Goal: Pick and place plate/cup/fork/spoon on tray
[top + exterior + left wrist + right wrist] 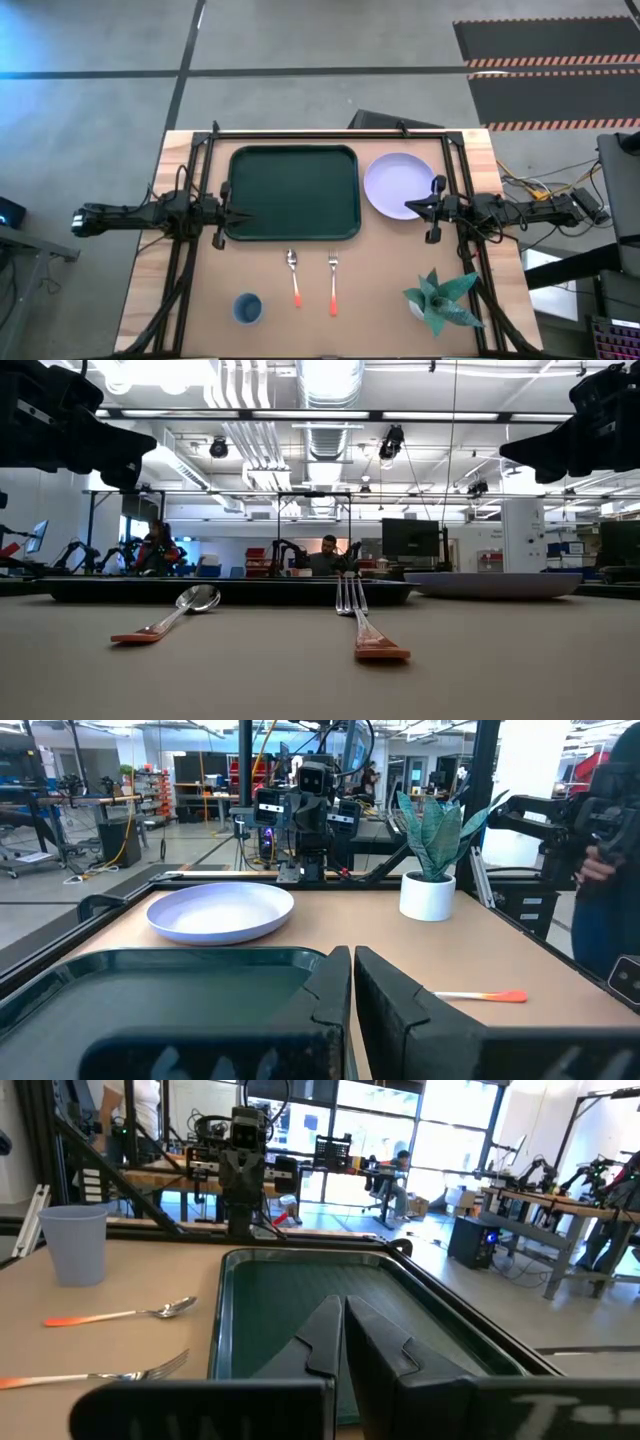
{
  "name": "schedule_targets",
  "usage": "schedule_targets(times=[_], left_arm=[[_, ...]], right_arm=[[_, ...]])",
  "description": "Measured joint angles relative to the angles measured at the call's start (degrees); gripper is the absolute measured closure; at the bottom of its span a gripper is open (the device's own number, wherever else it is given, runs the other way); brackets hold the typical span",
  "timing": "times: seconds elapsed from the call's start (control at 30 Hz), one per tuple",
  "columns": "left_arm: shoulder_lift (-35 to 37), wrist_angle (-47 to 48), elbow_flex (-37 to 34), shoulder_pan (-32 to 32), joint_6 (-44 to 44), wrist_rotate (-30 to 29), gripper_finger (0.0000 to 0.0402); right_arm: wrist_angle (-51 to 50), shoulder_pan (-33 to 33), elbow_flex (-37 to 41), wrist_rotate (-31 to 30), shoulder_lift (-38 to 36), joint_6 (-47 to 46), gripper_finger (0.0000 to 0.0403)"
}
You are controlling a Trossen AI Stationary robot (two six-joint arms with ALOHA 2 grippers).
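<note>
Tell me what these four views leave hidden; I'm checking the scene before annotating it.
- Cup: absent from the low view and left wrist view, outside their framing.
- Plate: missing from the right wrist view, which faces the tray.
- Fork: left wrist view shows only its handle; the left gripper covers the tines.
- Spoon: not in the left wrist view.

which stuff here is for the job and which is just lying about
For the job: tray, plate, cup, fork, spoon.
Just lying about: potted plant.
</note>
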State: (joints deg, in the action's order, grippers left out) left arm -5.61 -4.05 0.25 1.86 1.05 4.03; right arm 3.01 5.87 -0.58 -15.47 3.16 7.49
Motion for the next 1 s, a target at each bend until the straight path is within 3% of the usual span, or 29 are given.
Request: schedule_targets(times=[0.17,0.37,0.5,0.63,1.0], left_arm=[[0.0,0.0,0.0,0.0,0.0,0.0,0.0402],[0.0,0.0,0.0,0.0,0.0,0.0,0.0402],[0.0,0.0,0.0,0.0,0.0,0.0,0.0402],[0.0,-0.4,0.0,0.0,-0.9,-0.4,0.0402],[0.0,-21.4,0.0,0.0,7.0,-3.0,0.0402]], right_arm=[[3.3,0.0,0.0,0.2,0.0,-0.9,0.0394],[5.9,0.0,-4.5,0.4,0.0,-14.7,0.0394],[6.0,0.0,-9.6,-5.1,0.1,-15.5,0.0394],[5.8,0.0,-14.1,-5.6,0.4,-12.3,0.0394],[5.9,0.0,-25.5,-8.6,9.6,-16.9,0.0394]])
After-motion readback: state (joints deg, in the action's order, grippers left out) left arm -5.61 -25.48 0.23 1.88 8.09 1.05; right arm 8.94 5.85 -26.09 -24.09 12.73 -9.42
